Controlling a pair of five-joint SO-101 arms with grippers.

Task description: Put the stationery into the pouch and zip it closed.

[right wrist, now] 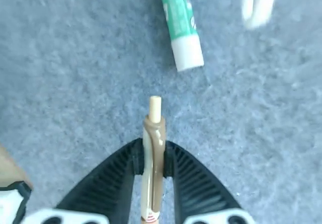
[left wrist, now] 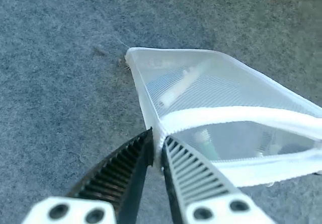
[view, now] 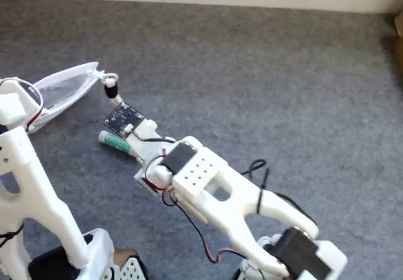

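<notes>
The left gripper (left wrist: 158,144) pinches the mesh pouch (left wrist: 216,83) at its rim. The pouch is soft and liable to sag, so hold it by the zipper tape. The right gripper (right wrist: 153,147) clamps a pen (right wrist: 153,126) above the tabletop (right wrist: 75,73). The pen is rigid, light and probably slippery.

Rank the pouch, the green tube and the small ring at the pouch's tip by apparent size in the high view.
1. pouch: largest, even partly covered.
2. green tube: partly covered, clearly smaller.
3. ring: smallest.
</notes>
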